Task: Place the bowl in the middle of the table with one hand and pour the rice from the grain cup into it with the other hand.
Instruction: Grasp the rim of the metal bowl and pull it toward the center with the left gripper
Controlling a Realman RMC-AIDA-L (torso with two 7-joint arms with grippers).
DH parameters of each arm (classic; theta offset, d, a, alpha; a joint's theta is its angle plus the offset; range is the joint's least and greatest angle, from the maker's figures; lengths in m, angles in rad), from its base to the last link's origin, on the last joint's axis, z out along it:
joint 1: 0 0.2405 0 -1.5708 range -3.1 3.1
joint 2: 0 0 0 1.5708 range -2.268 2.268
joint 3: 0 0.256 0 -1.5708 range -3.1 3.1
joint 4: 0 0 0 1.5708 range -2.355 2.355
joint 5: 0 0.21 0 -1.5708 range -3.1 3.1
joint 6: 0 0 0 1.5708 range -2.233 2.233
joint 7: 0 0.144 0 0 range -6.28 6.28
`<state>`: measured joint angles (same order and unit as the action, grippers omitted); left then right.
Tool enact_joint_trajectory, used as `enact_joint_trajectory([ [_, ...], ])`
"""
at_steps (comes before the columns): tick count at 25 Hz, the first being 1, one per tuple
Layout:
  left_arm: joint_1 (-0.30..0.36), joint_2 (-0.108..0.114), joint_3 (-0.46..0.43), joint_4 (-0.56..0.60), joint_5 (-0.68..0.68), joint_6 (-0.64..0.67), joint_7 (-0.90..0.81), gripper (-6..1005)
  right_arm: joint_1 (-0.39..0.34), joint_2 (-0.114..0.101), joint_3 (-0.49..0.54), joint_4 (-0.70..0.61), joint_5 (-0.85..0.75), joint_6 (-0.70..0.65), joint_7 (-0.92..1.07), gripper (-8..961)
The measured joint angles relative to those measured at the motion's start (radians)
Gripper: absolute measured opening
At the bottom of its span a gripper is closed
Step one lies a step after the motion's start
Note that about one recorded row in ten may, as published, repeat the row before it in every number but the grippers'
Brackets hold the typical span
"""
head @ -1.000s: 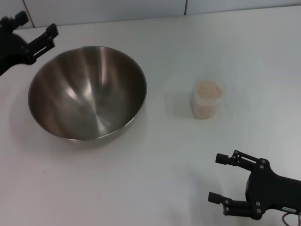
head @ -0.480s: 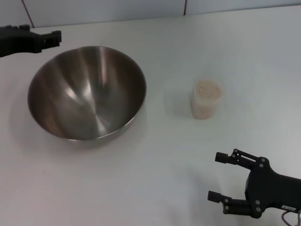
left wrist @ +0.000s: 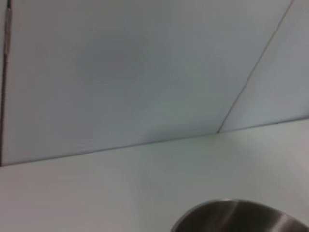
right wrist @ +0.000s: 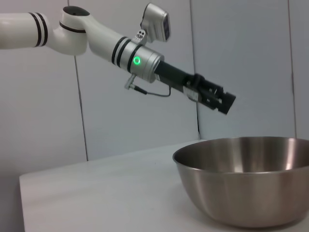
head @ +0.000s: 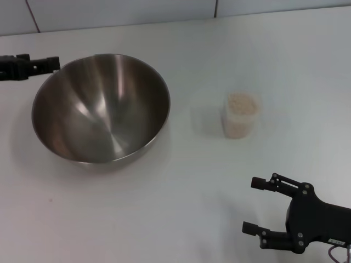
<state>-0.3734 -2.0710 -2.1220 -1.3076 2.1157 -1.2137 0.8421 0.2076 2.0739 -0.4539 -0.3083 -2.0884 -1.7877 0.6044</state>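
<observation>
The steel bowl (head: 101, 107) stands empty on the left part of the white table (head: 181, 181). In the right wrist view the bowl (right wrist: 246, 179) fills the lower corner, and its rim (left wrist: 241, 217) also shows in the left wrist view. The clear grain cup (head: 241, 116) stands upright right of the bowl, full of rice (head: 243, 102). My left gripper (head: 54, 63) hovers at the bowl's far-left rim, seen edge-on. The right wrist view shows the left gripper (right wrist: 224, 99) just above the rim. My right gripper (head: 251, 206) is open and empty at the near right, well short of the cup.
A light tiled wall (head: 137, 11) runs along the table's far edge. The white left arm (right wrist: 87, 36) reaches in from the side above the table. Bare tabletop lies between the bowl and the cup.
My left gripper has turned its wrist and sunk toward the bowl's far-left rim, still above it. The right gripper, the bowl and the cup have not moved.
</observation>
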Motion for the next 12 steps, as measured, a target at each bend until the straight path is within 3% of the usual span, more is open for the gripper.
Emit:
enact_joint_trajectory([
  [12, -0.004, 0.001, 0.112, 0.044, 0.094, 0.060, 0.007, 807, 0.002, 0.001, 0.000, 0.000, 0.000, -0.003, 0.000, 840],
])
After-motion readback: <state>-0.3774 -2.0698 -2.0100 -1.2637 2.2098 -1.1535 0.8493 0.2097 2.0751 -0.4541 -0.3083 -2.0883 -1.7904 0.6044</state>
